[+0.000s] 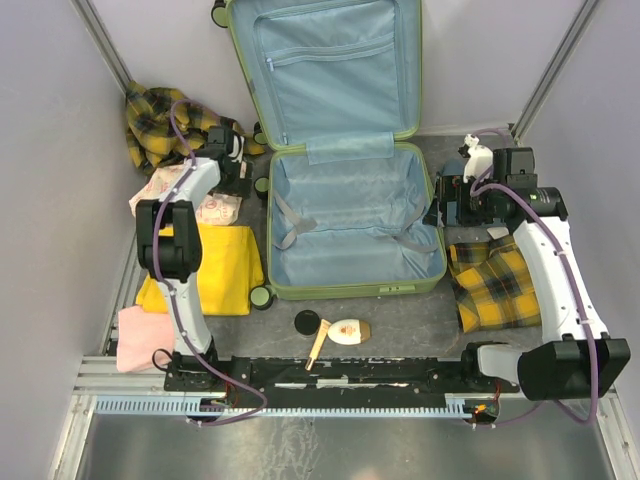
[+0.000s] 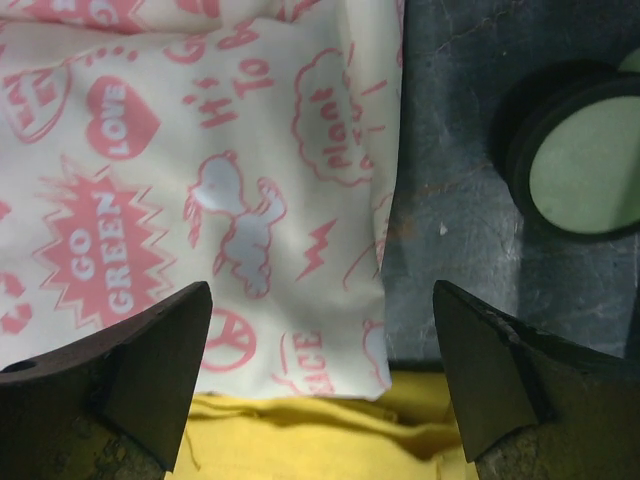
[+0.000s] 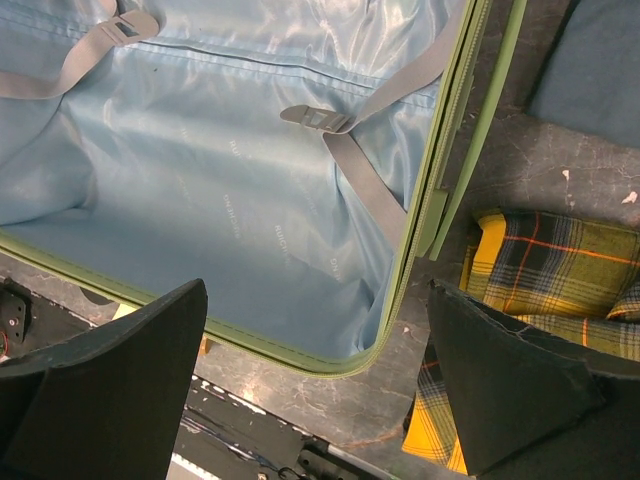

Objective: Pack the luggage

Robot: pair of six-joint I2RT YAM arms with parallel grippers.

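The luggage (image 1: 350, 215) lies open in the middle of the surface (image 1: 420, 320), with its lid propped upright against the back wall. Its blue-lined lower half holds only loose grey straps (image 3: 318, 120), so you are at the start of packing, picking a first item.

Your left end effector (image 2: 320, 330) hangs with fingers spread wide over the cream cloth with pink print (image 2: 200, 200), just left of the luggage. The cloth's corner sits between the fingers, a suitcase wheel (image 2: 585, 165) is just beside it, and a yellow garment (image 2: 300, 440) shows beneath. Your right end effector (image 3: 315, 330) is also spread and grips nothing. It is poised over the right rim of the luggage, with yellow plaid cloth (image 3: 560, 270) on the surface just right of that rim.

Next, I judge, you should lower the left end effector and pinch only the cream cloth, not the yellow layer under it. Then lift it clear of the rim and carry it into the lower half. Mind the wheel as you descend.
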